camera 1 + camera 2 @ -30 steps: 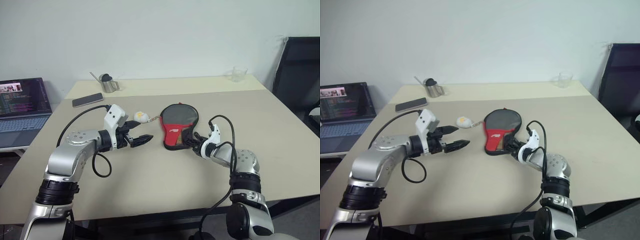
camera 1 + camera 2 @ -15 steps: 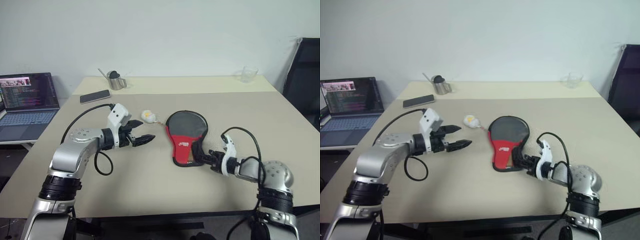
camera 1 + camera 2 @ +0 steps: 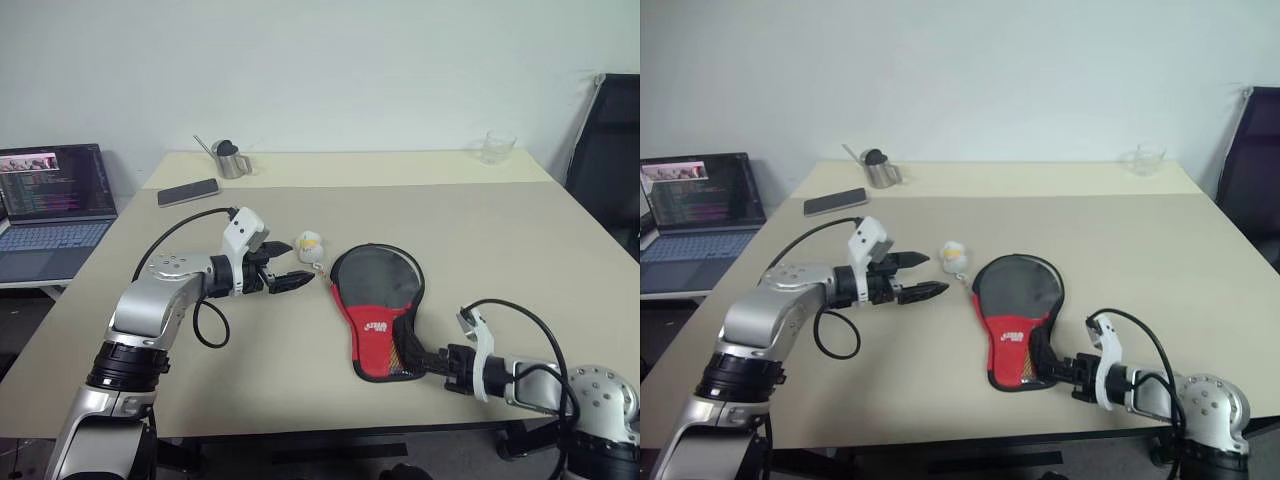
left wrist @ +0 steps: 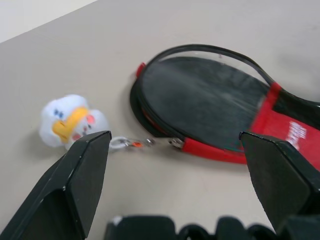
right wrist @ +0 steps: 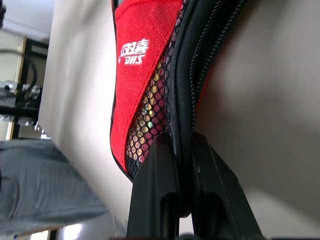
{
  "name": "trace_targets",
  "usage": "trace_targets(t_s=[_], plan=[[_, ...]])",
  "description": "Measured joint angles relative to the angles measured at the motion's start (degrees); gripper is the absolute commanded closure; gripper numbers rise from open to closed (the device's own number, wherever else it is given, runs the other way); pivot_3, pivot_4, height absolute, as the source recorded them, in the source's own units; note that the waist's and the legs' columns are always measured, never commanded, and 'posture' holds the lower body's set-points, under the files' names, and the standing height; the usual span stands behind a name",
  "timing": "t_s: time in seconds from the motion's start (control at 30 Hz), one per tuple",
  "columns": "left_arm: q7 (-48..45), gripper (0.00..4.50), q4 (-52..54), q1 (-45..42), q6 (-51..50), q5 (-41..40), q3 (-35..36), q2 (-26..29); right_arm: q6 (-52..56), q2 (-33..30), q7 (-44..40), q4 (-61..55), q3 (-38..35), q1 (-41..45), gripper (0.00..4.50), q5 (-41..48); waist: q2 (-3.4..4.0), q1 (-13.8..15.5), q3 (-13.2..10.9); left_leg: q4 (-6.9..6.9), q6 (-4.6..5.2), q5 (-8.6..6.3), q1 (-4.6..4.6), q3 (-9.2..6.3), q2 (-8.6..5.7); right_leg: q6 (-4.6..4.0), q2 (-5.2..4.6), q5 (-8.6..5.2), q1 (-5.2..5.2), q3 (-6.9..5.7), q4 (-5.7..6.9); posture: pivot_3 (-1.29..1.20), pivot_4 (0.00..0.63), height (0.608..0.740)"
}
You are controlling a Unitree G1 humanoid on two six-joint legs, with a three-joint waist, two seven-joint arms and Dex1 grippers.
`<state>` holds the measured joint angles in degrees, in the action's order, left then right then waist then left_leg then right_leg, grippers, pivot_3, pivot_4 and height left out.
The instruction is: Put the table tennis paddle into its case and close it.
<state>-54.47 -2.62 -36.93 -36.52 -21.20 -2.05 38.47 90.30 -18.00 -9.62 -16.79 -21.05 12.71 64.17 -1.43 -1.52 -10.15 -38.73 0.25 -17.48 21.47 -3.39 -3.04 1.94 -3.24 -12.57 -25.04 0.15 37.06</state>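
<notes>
Nearest the table's front edge, the right gripper [image 3: 428, 357] is pinching the narrow handle end of the paddle-shaped black fabric zip case [image 3: 379, 310], its two black fingers [image 5: 155, 190] closed tight on the zipped edge beside the red panel with white logo and mesh pocket. The case is lying flat on the pale beige rectangular table [image 3: 300, 370], its round end pointing away from the front edge. In the left wrist view the round end is gaping open, and a flat black surface with a red edge is showing inside (probably the round black-rubber table tennis paddle [image 4: 200, 100], though its handle cannot be seen).

Just beyond the case's round end and to its left, the white fluffy ball charm [image 3: 309, 245] with a small orange face is resting on the table, joined to the case by a short metal chain. Just left of the charm, the left gripper [image 3: 288, 276] is hovering with its fingers spread wide, holding nothing and pointing toward the case.

Farther from the case, toward the far left of the table, a dark flat rectangular phone [image 3: 188, 191] is lying, and beyond it a small steel pitcher [image 3: 231, 159] is standing. Toward the far right corner a clear glass cup [image 3: 496, 147] is sitting. Off the table, left of the phone, an open laptop [image 3: 52, 205] is showing a lit screen.
</notes>
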Motion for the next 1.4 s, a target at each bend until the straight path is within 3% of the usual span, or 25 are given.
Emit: trace_targets(t_s=[0.27,1.4], plan=[[-0.19,0.00,-0.65,-0.90,0.80,0.35,-0.25,-0.05,0.59,-2.95,-0.05,-0.96,2.86,-1.92,4.49,4.85,0.00,-0.07,0.00,-0.03,0.00,0.00,-0.01,0.01,0.01,0.02,0.01,0.01,0.00,0.00,0.03,0.00,0.150,0.740],[-0.80,0.00,-1.41,-0.95,0.99,1.63,-0.25,-0.47,0.25,-6.29,-1.06,-2.60,5.51,-3.87,4.49,9.43,0.00,-0.03,0.00,-0.09,0.00,0.00,0.01,0.02,0.00,0.07,0.01,0.04,0.00,0.01,0.05,0.00,0.150,0.740]])
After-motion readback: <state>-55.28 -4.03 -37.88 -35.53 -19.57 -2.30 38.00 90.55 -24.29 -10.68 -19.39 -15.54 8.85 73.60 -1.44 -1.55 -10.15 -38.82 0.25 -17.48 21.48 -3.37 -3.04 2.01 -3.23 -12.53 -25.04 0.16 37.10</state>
